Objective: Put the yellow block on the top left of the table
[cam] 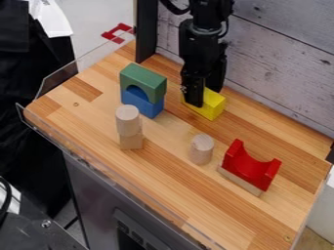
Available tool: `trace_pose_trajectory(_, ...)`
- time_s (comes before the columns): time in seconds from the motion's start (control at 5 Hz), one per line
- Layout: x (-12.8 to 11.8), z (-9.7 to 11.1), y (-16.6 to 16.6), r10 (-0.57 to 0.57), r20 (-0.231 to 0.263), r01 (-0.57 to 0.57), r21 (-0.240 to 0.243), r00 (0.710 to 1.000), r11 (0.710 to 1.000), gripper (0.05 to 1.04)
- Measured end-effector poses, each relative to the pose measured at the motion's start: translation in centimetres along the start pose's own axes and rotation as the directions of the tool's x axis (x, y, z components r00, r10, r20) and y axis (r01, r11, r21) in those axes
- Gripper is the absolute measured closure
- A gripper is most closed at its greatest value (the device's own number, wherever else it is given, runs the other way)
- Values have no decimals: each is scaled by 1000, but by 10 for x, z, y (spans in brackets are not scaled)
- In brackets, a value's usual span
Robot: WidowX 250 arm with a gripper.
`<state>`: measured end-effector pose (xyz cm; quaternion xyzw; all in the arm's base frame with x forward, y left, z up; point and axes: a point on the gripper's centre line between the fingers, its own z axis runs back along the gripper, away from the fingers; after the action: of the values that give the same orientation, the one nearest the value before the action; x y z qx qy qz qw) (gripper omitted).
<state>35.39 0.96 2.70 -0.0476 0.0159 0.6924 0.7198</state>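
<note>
So there's a wall of pale grey weathered planks point(281, 44) across the upper right, and a grey floor point(108, 14) showing at upper left. The wooden tabletop point(163, 180) runs through the middle with a clear plastic edge point(72, 68) on its left, and a dark grey cabinet front point(98, 195) sits below it

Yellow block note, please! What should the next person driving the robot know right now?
Tool: down at the yellow block; I can't tell if it has a grip.
Block: near the wall, right of the green arch in the picture.
Done: tool is at the block.
Left: move the tool away from the block.
</note>
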Motion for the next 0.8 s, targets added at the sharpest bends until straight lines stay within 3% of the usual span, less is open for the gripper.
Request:
trace_pose_trajectory(0.2,-1,27,5,24,18,-23,-68,1000,997,84)
trace_pose_trajectory(0.4,4,63,7,43,74,-33,-136,996,990,84)
trace_pose_trajectory(0.6,6,90,14,46,91,-30,-162,995,986,84)
trace_pose_trajectory(0.8,17,92,29,62,80,-50,-143,995,988,84)
